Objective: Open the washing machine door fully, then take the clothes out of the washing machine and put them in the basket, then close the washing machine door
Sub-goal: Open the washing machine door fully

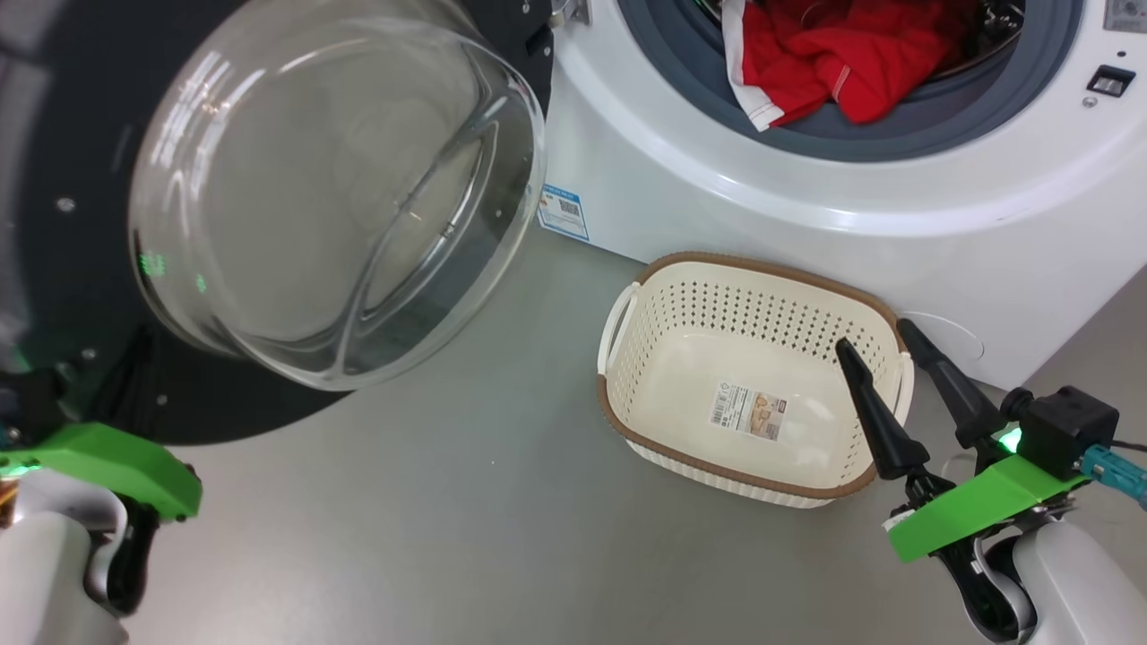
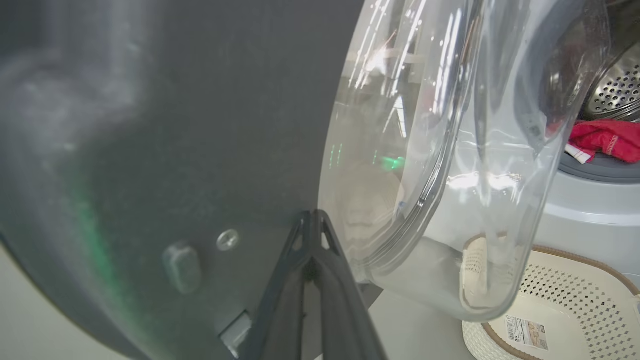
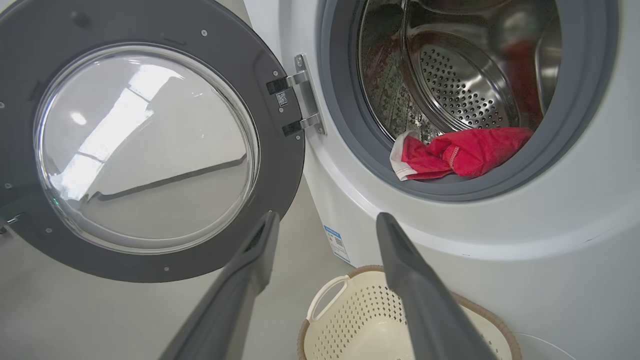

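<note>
While the left tool (image 2: 312, 218) sits closed by the washing machine door (image 1: 72, 269), the right tool (image 1: 873, 335) gapes above the basket (image 1: 717, 262) rim.

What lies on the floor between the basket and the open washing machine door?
Nothing: in the head view, bare grey floor separates the basket from the washing machine door.

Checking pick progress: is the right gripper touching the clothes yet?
Apart. Head view: the open right gripper hangs by the basket; the clothes lie up in the washing machine opening, with white front panel between.
</note>
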